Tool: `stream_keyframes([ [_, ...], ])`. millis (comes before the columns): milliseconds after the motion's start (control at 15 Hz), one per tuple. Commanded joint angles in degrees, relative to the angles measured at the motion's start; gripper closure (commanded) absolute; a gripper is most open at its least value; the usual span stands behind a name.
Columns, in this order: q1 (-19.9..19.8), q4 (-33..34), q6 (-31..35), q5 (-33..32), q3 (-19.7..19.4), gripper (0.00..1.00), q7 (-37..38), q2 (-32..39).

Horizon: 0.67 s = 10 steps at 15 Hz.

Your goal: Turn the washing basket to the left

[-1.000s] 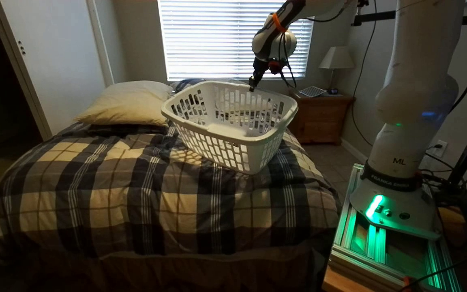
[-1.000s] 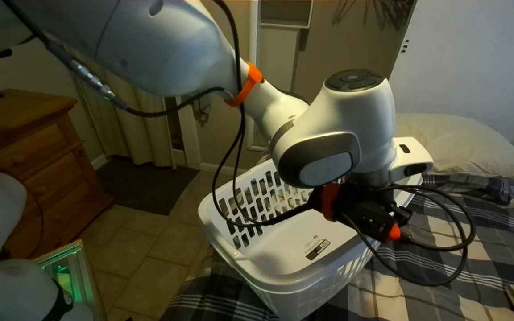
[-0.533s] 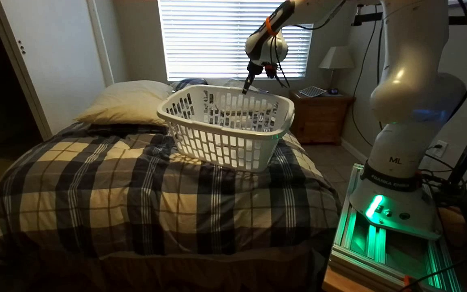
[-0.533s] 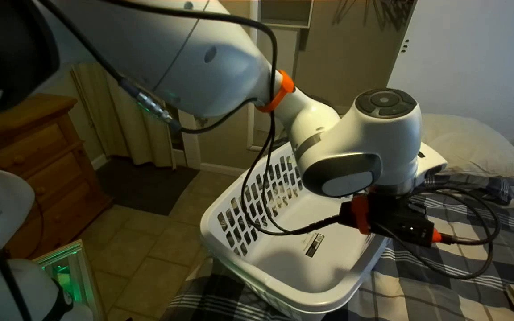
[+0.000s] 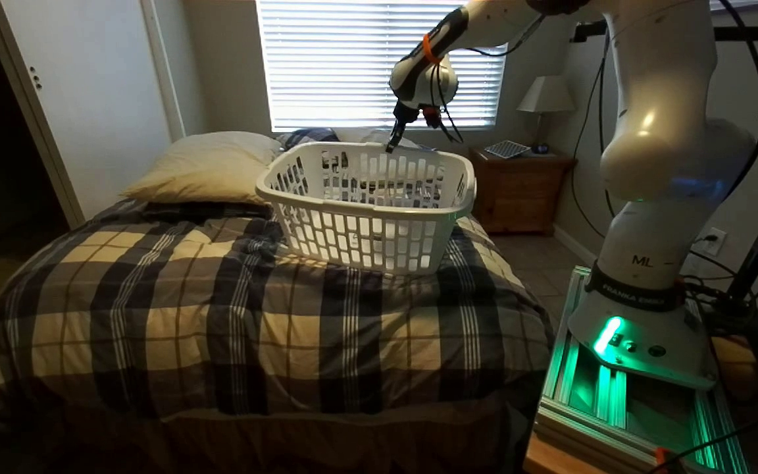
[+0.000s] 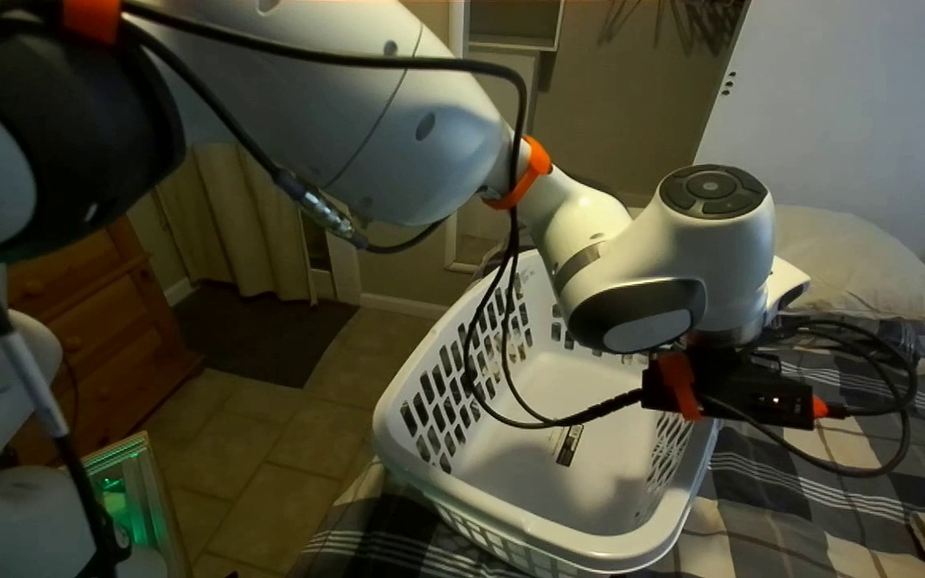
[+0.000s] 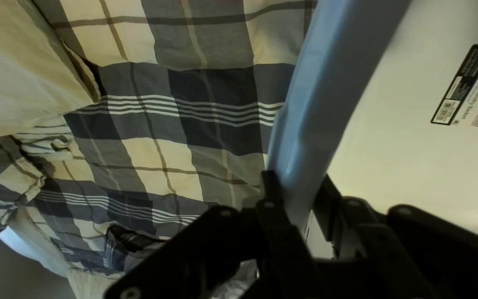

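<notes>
In an exterior view, your plaid-covered bed (image 5: pixel 247 342) carries a white basket (image 5: pixel 366 209) standing open side up, right of the middle; a beige pillow (image 5: pixel 208 168) lies at the far left.

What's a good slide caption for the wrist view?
Jaws clamp the rim of a white laundry basket, plaid bedding alongside.

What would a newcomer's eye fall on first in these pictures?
The eye probably falls first on the white, oblong, perforated plastic washing basket on the plaid, cloth-covered bed. A black, two-fingered gripper appears to hold its rim. Bright, white slatted blinds shine behind them in an exterior view.
</notes>
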Motion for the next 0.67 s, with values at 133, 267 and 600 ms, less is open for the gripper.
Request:
stream_keyframes([
  [133,-0.19,4.64,1.6,0.07,-0.01,0.94,-7.43,2.92],
  [267,0.12,5.03,1.65,0.61,-0.09,0.5,-6.67,2.97],
  [600,0.63,3.65,3.15,1.77,0.16,0.22,-4.44,0.68],
])
